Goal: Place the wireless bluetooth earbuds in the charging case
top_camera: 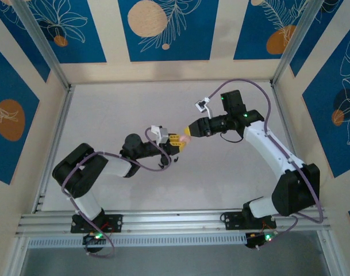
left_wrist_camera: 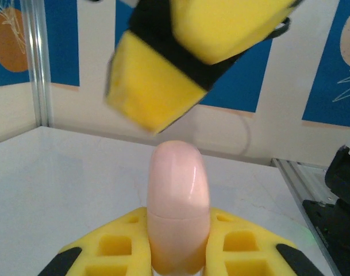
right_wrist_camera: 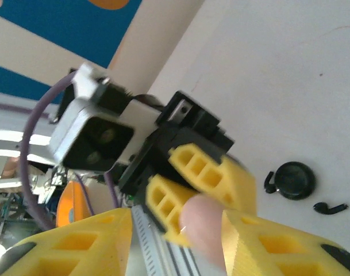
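1. Your left fingers [left_wrist_camera: 177, 221] are closed on the pink case [left_wrist_camera: 177, 178]. They grip its lower half. Its round top sticks out past the tips.
2. The long way of the pink case runs along your left fingers. The free end points straight at your other arm. A thin line goes around the case, so I think the lid is shut.
3. Your right fingers [right_wrist_camera: 177, 217] are spread apart and hold nothing. In the left wrist view they hang just above the round top, and I see no touch. From the top, the two arms meet over the middle of the surface [top_camera: 106, 115], with the pink between them.
4. Further right in the right wrist view, a black case [right_wrist_camera: 295, 179] lies on the surface. One black bud [right_wrist_camera: 330, 208] lies just beside it, not touching. A small black hook [right_wrist_camera: 269, 183] touches the case's other side. It may be a second bud, but it is too small to tell.
5. Your right arm is nearer the free end, so I think it must open the lid. Come in along the case's long line.
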Robot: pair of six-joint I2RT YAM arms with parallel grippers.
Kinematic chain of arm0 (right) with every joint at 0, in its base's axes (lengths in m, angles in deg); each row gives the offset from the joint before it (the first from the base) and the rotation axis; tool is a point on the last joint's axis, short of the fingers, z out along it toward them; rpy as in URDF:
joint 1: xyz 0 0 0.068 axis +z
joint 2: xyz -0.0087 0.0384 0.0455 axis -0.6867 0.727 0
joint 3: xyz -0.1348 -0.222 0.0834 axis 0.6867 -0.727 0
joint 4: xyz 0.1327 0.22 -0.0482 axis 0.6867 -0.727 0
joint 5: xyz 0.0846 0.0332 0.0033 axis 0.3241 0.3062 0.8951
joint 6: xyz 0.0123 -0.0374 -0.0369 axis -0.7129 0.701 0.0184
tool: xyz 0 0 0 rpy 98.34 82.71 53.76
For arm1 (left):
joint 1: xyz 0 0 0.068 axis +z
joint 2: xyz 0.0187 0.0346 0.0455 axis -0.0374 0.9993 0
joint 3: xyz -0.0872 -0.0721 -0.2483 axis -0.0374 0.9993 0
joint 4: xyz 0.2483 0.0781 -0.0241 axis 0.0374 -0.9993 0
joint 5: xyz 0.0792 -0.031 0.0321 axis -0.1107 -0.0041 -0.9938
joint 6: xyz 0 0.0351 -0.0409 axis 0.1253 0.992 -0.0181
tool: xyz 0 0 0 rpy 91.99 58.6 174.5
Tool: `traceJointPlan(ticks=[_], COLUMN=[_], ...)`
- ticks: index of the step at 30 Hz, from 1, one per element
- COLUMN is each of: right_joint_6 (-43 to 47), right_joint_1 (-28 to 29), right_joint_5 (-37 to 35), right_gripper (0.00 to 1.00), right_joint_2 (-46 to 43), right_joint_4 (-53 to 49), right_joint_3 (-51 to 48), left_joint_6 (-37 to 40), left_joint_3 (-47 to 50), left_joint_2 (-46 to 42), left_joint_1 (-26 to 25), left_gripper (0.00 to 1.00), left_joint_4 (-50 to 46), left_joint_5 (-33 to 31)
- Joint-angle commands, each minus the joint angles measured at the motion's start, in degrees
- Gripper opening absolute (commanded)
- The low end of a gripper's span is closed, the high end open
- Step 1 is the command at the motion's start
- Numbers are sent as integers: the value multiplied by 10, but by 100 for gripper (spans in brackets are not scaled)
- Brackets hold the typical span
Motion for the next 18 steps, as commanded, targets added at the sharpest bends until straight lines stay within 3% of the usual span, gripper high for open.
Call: traceJointPlan(ticks=[1, 6, 10, 18], right_joint_6=[-15, -40, -75, -133], right_joint_1=[-21, -50, -77, -107], right_joint_5=[53, 15, -90, -167], right_gripper=[42, 42, 43, 44], right_joint_2=[-47, -67, -69, -82], right_joint_4=[12, 20, 1, 9], right_joint_3=[-27, -50, -53, -85], left_joint_6=[-19, -52, -133, -302], left_joint_3=[-16, -27, -50, -78], left_joint_2=[0, 15, 54, 152], left_joint_1=[3, 2, 3, 2], left_gripper=[12, 11, 10, 5], left_joint_4=[21, 21, 17, 21], left_joint_5=[-15, -35, -67, -168])
